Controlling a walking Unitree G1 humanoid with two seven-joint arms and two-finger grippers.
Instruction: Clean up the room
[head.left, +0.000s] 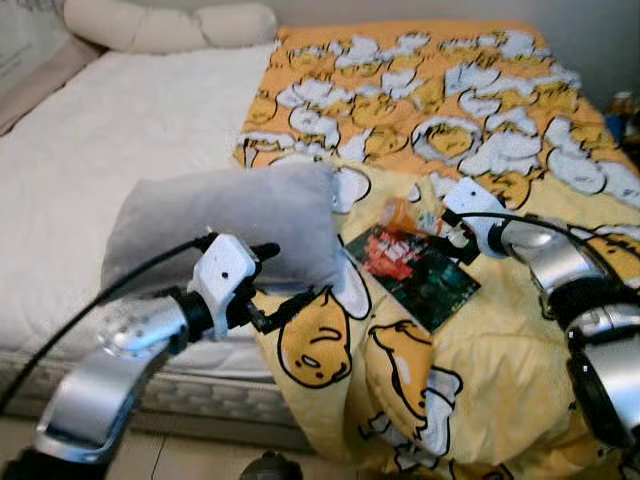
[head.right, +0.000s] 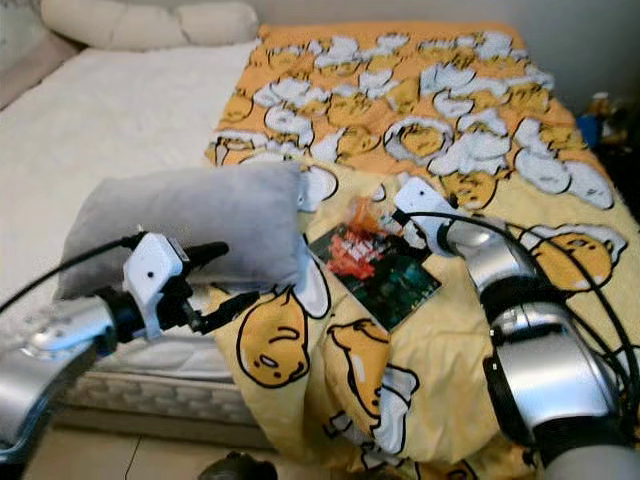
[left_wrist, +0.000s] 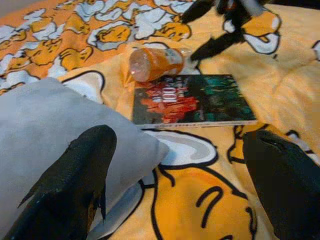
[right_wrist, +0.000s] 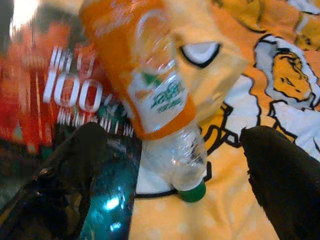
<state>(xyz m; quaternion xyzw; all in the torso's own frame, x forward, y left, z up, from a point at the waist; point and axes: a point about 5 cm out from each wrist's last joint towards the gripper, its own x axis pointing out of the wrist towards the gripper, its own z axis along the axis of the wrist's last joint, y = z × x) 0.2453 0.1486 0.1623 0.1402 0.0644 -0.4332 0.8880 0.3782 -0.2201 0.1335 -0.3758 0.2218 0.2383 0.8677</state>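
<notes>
A grey pillow (head.left: 225, 225) lies on the bed's near edge, beside a yellow cartoon blanket (head.left: 500, 330). My left gripper (head.left: 278, 282) is open at the pillow's right corner; that corner (left_wrist: 150, 147) lies between the fingers. An orange plastic bottle (right_wrist: 145, 75) with a green cap lies on the blanket, partly over a dark book (head.left: 412, 262). My right gripper (right_wrist: 172, 150) is open, its fingers on either side of the bottle's cap end. The head views show this gripper (head.left: 440, 232) just right of the bottle (head.left: 400, 213).
The white mattress (head.left: 100, 150) stretches to the left, with two white pillows (head.left: 170, 25) at its head. The blanket hangs over the near bed edge toward the floor (head.left: 200, 455). Small items (head.left: 622, 105) stand beside the bed at the far right.
</notes>
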